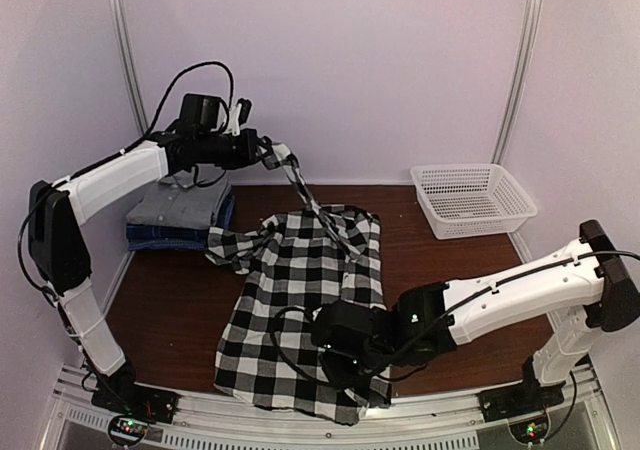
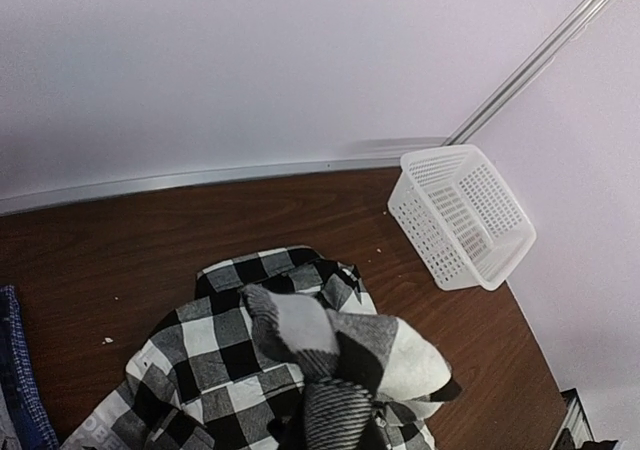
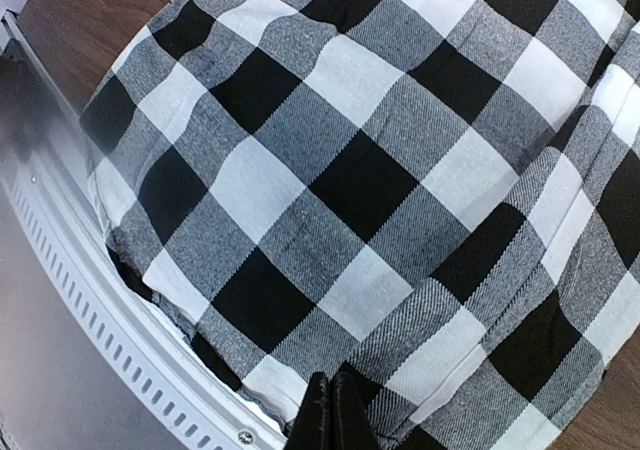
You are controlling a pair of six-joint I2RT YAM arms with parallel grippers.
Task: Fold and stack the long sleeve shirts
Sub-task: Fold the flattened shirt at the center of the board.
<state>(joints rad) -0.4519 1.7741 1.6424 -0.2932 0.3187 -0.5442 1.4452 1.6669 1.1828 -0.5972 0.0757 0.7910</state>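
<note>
Plaid shirt (image 1: 300, 310), black and white, lies spread on the tabletop (image 1: 450, 270) between the two sets of jaws. Its collar end points toward the raised left jaws and its near hem (image 3: 250, 370) sits directly under the right jaws.

The left jaws are clamped narrow on the end of one sleeve (image 1: 297, 182). They hold it up in the air, so the sleeve runs taut from them down to the shirt's shoulder below and to their right.

The right jaws are pressed fully together, tips down at the hem. Whether a fold of cloth is caught between them cannot be told.

**Risks as I judge them:**
- The taut sleeve could drag the shirt body toward the left jaws and ruck up the flat panel, most likely if the right jaws hold nothing.
- The sleeve end is only a small bunch in the left jaws and could slip out when pulled across.
- The hem overhangs the metal rail (image 3: 120, 310) just beside the right jaws, so the tips could catch the rail or pick up only one layer.
- The folded stack (image 1: 180, 210) sits below the left jaws, and a low sweep could brush it.
</note>
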